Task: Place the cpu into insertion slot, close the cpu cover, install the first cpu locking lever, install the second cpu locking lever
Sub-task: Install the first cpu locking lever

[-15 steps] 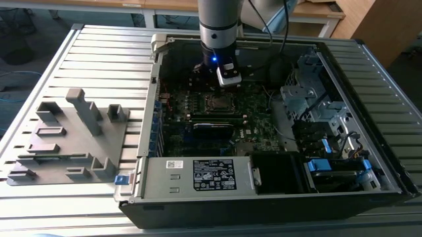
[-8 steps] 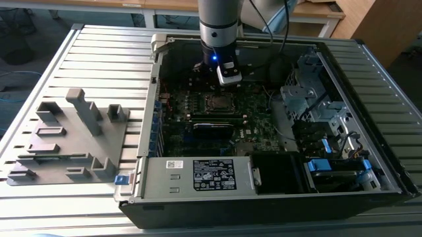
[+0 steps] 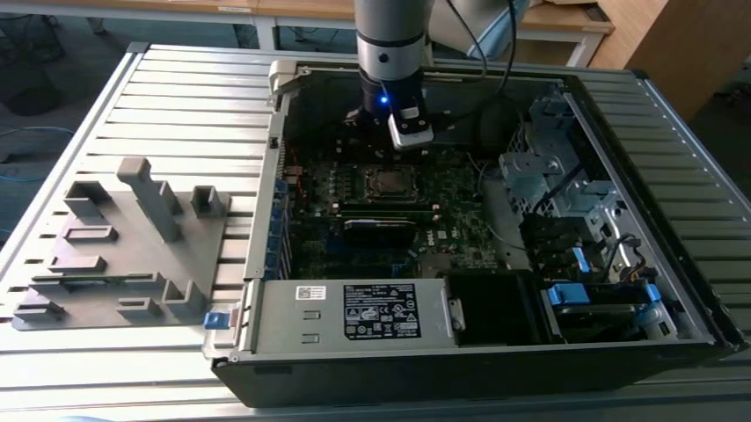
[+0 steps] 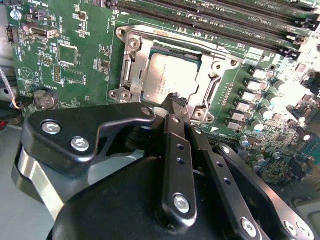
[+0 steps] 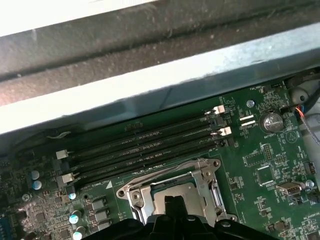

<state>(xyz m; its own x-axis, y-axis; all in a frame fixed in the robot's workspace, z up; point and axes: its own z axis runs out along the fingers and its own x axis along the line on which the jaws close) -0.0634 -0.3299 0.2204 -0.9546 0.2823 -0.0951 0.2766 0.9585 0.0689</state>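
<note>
We see a white label with black print on the power supply at the exterior view's lower middle. In the second wrist view our gripper has its fingers pinched narrow, tips at the edge of the cpu, which lies in the insertion slot at upper centre, the cpu cover framing it.

Cpu sits in insertion slot, mid circuit board; cpu cover w/ frame round it. Memory slots alongside, twd case wall.
</note>
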